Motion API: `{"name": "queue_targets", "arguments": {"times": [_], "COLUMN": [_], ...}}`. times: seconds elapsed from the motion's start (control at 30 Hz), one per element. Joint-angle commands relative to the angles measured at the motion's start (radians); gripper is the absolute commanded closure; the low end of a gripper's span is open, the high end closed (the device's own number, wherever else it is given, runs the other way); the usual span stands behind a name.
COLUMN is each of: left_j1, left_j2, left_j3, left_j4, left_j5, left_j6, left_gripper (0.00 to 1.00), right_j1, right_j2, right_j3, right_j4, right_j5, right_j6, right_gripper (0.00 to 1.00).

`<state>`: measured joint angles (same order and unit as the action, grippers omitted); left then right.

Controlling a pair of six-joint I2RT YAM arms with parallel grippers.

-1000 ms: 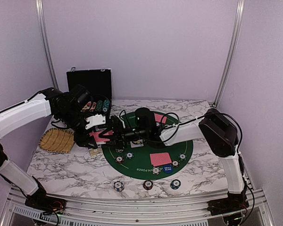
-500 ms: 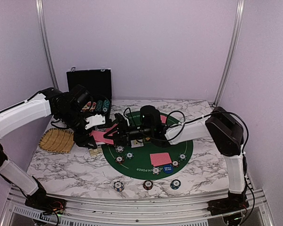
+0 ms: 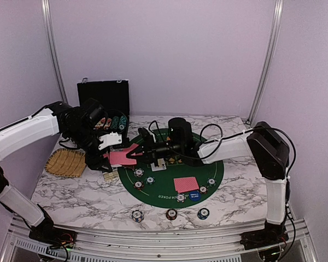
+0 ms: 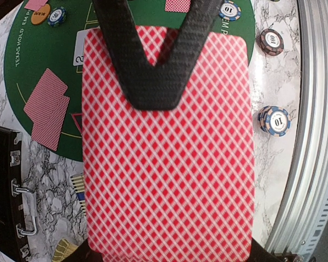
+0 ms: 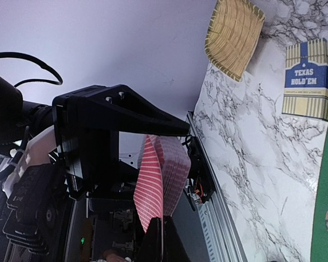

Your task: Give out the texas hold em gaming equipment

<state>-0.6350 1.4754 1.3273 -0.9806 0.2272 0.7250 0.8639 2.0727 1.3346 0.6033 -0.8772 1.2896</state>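
Several chips [image 3: 150, 180] and two dealt cards [image 3: 186, 183] are already laid at 6 o'clock on the green mat [image 3: 216, 166]. At its 9 o'clock, the deck [image 5: 167, 169] is clamped in the left gripper [image 3: 110, 158], and the top card [image 4: 167, 164] is pinched by the closed right gripper [image 5: 159, 229]. More dealing is judged outstanding.

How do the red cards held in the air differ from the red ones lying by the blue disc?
The held cards are off the table, clamped in the left gripper's jaws; the mat cards lie flat, untouched. The held cards form a thick pack; the mat cards are a couple, overlapping. Both have red criss-cross backs.
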Motion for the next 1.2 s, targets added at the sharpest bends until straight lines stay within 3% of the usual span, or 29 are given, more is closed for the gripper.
{"name": "queue_targets", "arguments": {"times": [0.0,0.13,0.27,0.4,0.53,0.77,0.9,1.03,1.17], "left_j1": [0.004,0.005,0.004,0.004,0.004,0.004,0.004,0.004,0.005], "left_j2": [-0.017,-0.019,-0.021,-0.027,-0.026,-0.032,-0.032,-0.030,-0.028], "left_j3": [0.004,0.000,-0.002,-0.003,-0.001,-0.007,-0.005,0.003,0.004], "left_j4": [-0.012,-0.012,-0.012,-0.012,-0.013,-0.012,-0.012,-0.012,-0.013], "left_j5": [0.014,0.013,0.010,0.008,0.009,0.009,0.008,0.010,0.007], "left_j6": [0.004,0.004,0.004,0.004,0.005,0.005,0.005,0.002,0.003], "left_gripper": [0.89,0.89,0.89,0.89,0.89,0.89,0.89,0.90,0.90], "right_j1": [-0.048,-0.091,-0.133,-0.145,-0.140,-0.101,-0.032,0.045,0.074], "right_j2": [-0.071,-0.102,-0.112,-0.084,-0.048,-0.012,-0.003,-0.005,0.019], "right_j3": [-0.018,0.030,0.141,0.328,0.450,0.472,0.419,0.314,0.267], "right_j4": [-0.106,-0.296,-0.636,-1.006,-1.168,-1.170,-1.054,-0.885,-0.800], "right_j5": [-0.012,-0.005,0.079,0.311,0.571,1.013,1.211,1.364,1.392], "right_j6": [-0.081,-0.227,-0.497,-0.797,-0.995,-1.246,-1.434,-1.637,-1.753], "right_gripper": [1.00,1.00,1.00,1.00,1.00,1.00,1.00,1.00,1.00]}}
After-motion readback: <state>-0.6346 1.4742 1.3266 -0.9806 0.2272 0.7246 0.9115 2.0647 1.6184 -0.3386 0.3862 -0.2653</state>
